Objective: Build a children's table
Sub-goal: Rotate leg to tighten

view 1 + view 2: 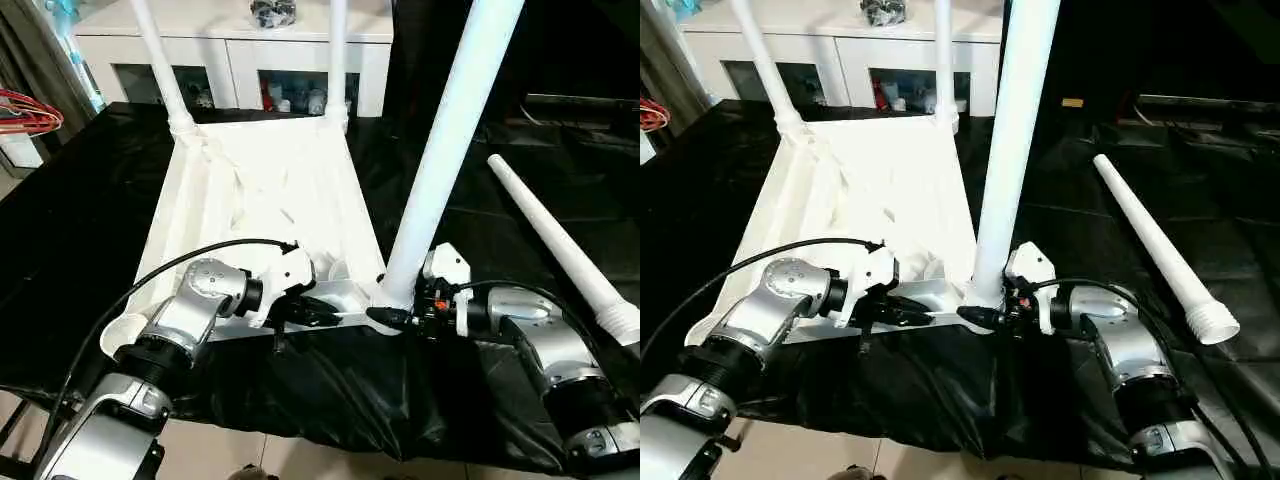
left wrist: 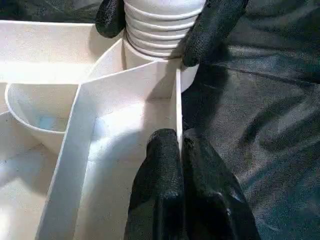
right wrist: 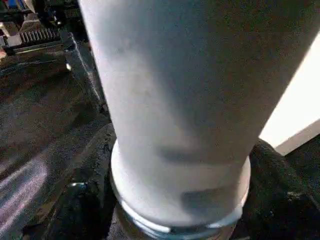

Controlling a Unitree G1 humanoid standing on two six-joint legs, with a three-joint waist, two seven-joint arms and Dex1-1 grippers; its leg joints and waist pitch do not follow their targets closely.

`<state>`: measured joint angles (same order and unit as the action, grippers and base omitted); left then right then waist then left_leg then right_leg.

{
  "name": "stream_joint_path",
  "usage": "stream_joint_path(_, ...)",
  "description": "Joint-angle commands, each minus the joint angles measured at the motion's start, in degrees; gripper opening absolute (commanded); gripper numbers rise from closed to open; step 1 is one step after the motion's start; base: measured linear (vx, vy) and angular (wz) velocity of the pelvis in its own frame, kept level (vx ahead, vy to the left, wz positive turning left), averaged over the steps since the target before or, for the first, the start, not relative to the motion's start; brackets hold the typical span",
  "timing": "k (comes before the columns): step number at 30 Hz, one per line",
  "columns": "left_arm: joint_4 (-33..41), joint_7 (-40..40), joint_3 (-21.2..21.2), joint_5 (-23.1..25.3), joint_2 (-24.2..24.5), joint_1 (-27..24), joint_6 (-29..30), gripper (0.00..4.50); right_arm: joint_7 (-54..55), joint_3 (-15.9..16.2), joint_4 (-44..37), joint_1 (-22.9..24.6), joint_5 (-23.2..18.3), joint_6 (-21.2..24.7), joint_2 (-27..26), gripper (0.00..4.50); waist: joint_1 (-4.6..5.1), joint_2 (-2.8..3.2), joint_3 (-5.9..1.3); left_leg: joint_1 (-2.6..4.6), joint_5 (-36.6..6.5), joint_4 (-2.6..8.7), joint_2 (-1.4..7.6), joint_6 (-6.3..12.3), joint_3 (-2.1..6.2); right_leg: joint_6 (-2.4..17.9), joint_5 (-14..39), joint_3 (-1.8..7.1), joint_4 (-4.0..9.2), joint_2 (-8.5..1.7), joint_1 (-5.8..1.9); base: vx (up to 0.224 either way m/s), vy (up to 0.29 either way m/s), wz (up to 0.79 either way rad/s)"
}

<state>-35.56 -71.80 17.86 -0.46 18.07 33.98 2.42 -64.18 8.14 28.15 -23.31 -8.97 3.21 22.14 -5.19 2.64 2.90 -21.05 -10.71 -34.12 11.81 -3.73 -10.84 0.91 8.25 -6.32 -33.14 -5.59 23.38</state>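
The children's table top [image 1: 260, 190] lies upside down on a black cloth, ribbed underside up. Two white legs [image 1: 160, 60] [image 1: 338, 60] stand in its far corner sockets. A third leg [image 1: 450, 140] stands upright in the near right socket, its threaded end [image 2: 160, 30] partly down in the socket. My right gripper [image 1: 392, 317] is closed around that leg's base, with black fingers [image 2: 212, 25] on either side of the thread. My left gripper [image 2: 179, 145] is shut on the top's thin near rim, just left of that socket. A fourth leg [image 1: 560, 240] lies loose on the cloth at the right.
The near left corner socket [image 1: 125, 330] is open. A white cabinet [image 1: 240, 60] with glass-fronted compartments stands behind the table. Red wires [image 1: 25, 110] hang at the far left. The black cloth [image 1: 330, 400] drapes over the near edge.
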Motion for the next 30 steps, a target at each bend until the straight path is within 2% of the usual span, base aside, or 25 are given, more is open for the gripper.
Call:
stream_joint_path(1,1.3,-1.4,1.4,-0.7,-1.1,-0.3,-0.1,0.00,2.9,-1.3,0.8,0.3,-1.1,1.3,-1.8,2.77,0.09,-0.96,-4.15,0.45,-10.8,3.85,1.61,4.39,0.47,10.9,18.1,2.79,3.58,-3.15,-3.17,0.000,0.000,0.00)
stream_joint_path(3,0.4,1.2,0.9,-0.2,-2.3,0.3,0.0,0.00,7.5,-3.1,2.5,-0.4,-1.4,1.0,-3.9,2.77,0.34,-0.87,-4.05,0.34,-11.3,3.94,1.60,4.05,0.52,10.7,19.1,2.80,3.69,-3.21,-3.08,0.000,0.000,0.00)
stream_joint_path(4,-0.9,4.8,0.3,0.5,-3.6,1.2,0.5,0.00,12.6,-4.7,4.6,-1.4,-1.4,1.3,-6.1,2.77,0.44,-0.78,-4.02,0.50,-12.1,3.99,1.51,3.39,0.59,10.2,20.7,2.74,3.93,-3.25,-3.03,0.000,0.000,0.00)
stream_joint_path(5,-1.1,5.5,0.1,0.6,-3.9,1.4,0.7,0.00,13.4,-4.9,5.0,-1.6,-1.3,1.4,-6.4,2.77,0.79,-0.96,-3.83,0.58,-13.2,4.16,1.37,2.65,0.67,9.7,22.8,2.64,4.23,-3.17,-3.05,0.000,0.000,0.00)
stream_joint_path(6,-1.8,7.3,-0.2,0.9,-4.6,1.9,1.1,0.00,15.5,-5.3,6.0,-2.1,-1.1,1.7,-7.2,2.77,0.84,-0.71,-3.86,0.59,-13.5,4.16,1.33,2.30,0.74,9.5,23.4,2.62,4.22,-3.23,-3.08,0.000,0.000,0.00)
stream_joint_path(8,-5.1,16.4,-1.5,2.8,-7.7,4.3,2.2,0.00,24.0,-6.1,10.5,-4.2,0.6,1.1,-10.2,2.77,1.60,-0.91,-3.68,0.91,-15.4,4.10,1.13,1.49,0.74,8.7,26.2,2.54,4.77,-3.12,-2.80,0.000,0.000,0.00)
stream_joint_path(9,-6.1,19.6,-1.8,3.5,-9.0,5.2,2.9,0.00,27.9,-6.5,12.5,-5.2,1.2,1.0,-11.6,2.77,1.93,-0.72,-3.60,0.95,-15.5,4.08,1.02,1.22,0.71,8.6,26.7,2.53,4.86,-3.02,-2.59,0.000,0.000,0.00)
stream_joint_path(10,-7.3,24.3,-2.2,4.3,-11.0,6.3,4.0,0.00,33.7,-7.4,15.5,-6.8,1.8,0.8,-14.0,2.77,2.29,-0.80,-3.62,0.91,-16.0,4.07,0.90,0.79,0.90,7.9,28.5,2.25,5.09,-3.08,-2.87,0.000,0.000,0.00)
stream_joint_path(12,-7.5,25.8,-2.4,4.4,-11.8,6.6,4.5,0.00,35.5,-7.8,16.5,-7.4,1.7,0.7,-14.9,2.77,2.72,-0.91,-3.51,0.88,-16.5,3.91,0.65,1.29,0.88,7.0,30.4,2.05,5.61,-3.10,-2.83,0.000,0.000,0.00)
stream_joint_path(15,-9.3,30.6,-3.4,4.5,-14.6,7.9,4.5,0.00,42.9,-8.8,19.9,-9.7,2.9,-1.0,-18.2,2.77,3.16,-1.01,-3.67,0.62,-15.7,3.88,0.54,2.37,0.94,6.6,30.2,1.96,5.71,-2.99,-2.81,0.000,0.000,0.00)
stream_joint_path(18,-10.2,30.9,-3.3,4.6,-15.6,8.1,3.2,0.00,42.3,-8.0,20.5,-10.2,3.6,-3.6,-19.6,2.77,3.15,-1.16,-3.73,0.66,-15.9,3.84,0.61,3.05,0.89,7.2,28.8,2.00,5.63,-2.99,-2.69,0.000,0.000,0.00)
stream_joint_path(19,-9.9,30.0,-3.2,4.4,-15.6,7.9,2.6,0.00,41.6,-8.2,20.5,-10.3,3.4,-4.2,-19.9,3.33,3.06,-1.27,-3.78,0.55,-15.5,3.88,0.69,3.43,0.91,7.5,27.9,2.05,5.46,-3.04,-2.84,0.000,0.000,0.00)
stream_joint_path(21,-8.9,27.9,-2.9,4.1,-15.3,7.2,2.4,0.00,38.8,-8.7,19.4,-10.0,2.1,-4.0,-20.0,3.47,3.10,-1.20,-3.79,0.38,-15.1,3.98,0.80,3.85,0.91,8.2,26.1,2.16,5.16,-2.94,-2.92,0.000,0.000,0.00)
stream_joint_path(23,-7.6,25.0,-1.9,3.9,-14.1,6.2,0.7,0.00,36.4,-7.8,17.8,-9.7,2.6,-4.6,-18.4,3.56,3.04,-1.21,-3.81,0.29,-14.8,3.98,0.90,4.47,0.88,9.0,24.6,2.30,4.94,-3.01,-3.04,0.000,0.000,0.00)
stream_joint_path(25,-7.0,23.8,-1.8,3.6,-13.5,5.7,0.8,0.00,34.5,-7.3,16.6,-9.3,2.6,-4.5,-17.3,3.85,2.98,-1.24,-3.87,0.06,-14.1,3.99,0.89,4.65,0.88,9.0,24.3,2.30,4.81,-3.06,-3.24,0.000,0.000,0.00)
stream_joint_path(26,-6.9,23.5,-1.7,3.5,-13.3,5.6,0.8,0.00,33.8,-7.2,16.2,-9.1,2.6,-4.4,-17.0,3.85,2.90,-1.13,-3.95,0.28,-13.6,3.89,0.94,4.67,0.81,9.4,23.5,2.41,4.74,-3.09,-3.14,0.000,0.000,0.00)
stream_joint_path(30,-5.4,17.2,-1.3,2.2,-10.6,4.1,-1.7,0.00,22.3,-4.4,11.1,-6.1,2.2,-4.1,-11.0,3.85,2.53,-1.11,-4.10,0.21,-11.7,3.73,1.10,5.92,0.61,11.1,18.8,2.65,4.16,-2.91,-3.29,0.000,0.000,0.00)
